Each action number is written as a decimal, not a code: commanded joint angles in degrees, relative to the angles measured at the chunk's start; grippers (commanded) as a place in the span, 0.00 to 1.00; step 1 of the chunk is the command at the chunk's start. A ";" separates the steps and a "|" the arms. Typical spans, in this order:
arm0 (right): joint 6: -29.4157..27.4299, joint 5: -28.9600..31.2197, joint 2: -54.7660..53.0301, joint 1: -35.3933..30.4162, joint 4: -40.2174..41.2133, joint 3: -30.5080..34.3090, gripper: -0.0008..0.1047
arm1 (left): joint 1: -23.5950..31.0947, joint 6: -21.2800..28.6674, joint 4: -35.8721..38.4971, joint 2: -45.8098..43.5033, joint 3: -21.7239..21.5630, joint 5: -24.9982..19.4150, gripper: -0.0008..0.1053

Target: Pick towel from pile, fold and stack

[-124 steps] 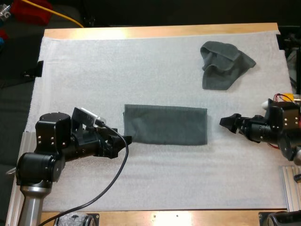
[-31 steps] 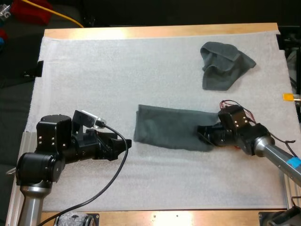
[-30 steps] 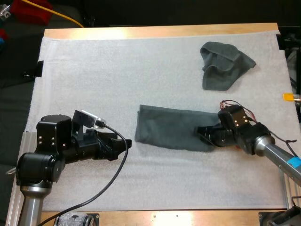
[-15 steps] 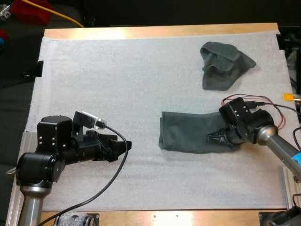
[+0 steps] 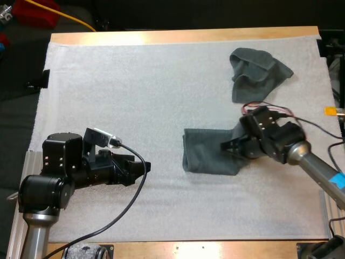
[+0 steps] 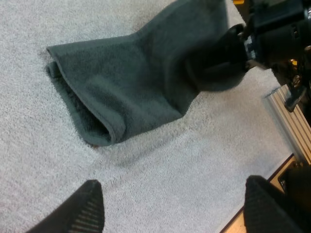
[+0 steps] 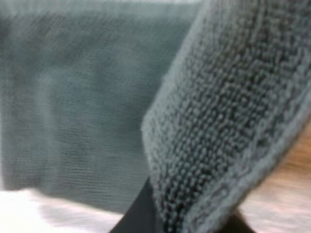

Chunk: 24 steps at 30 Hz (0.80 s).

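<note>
Grey-green folded towel (image 5: 207, 154) lies nearer the arms than the crumpled towel (image 5: 257, 73). The right gripper (image 5: 229, 147) pinches its right end, which it has carried leftward since half a second ago. The left gripper (image 5: 141, 167), fingers spread and empty, hasn't moved.

A white mat (image 5: 135, 81) covers most of the wooden table (image 5: 183, 35) — bare wood shows along its far and near sides. A yellow cable (image 5: 81, 22) trails beyond the far side.
</note>
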 commanded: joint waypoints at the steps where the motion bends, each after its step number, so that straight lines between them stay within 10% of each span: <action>1: 1.73 -2.23 0.75 0.62 -1.67 -0.51 0.01 | 0.08 -0.18 0.20 -0.12 -0.28 0.76 0.57; 24: 14.48 -12.49 10.85 4.63 -15.75 -0.51 0.07 | 0.08 -0.18 0.20 -0.12 -0.28 0.76 0.57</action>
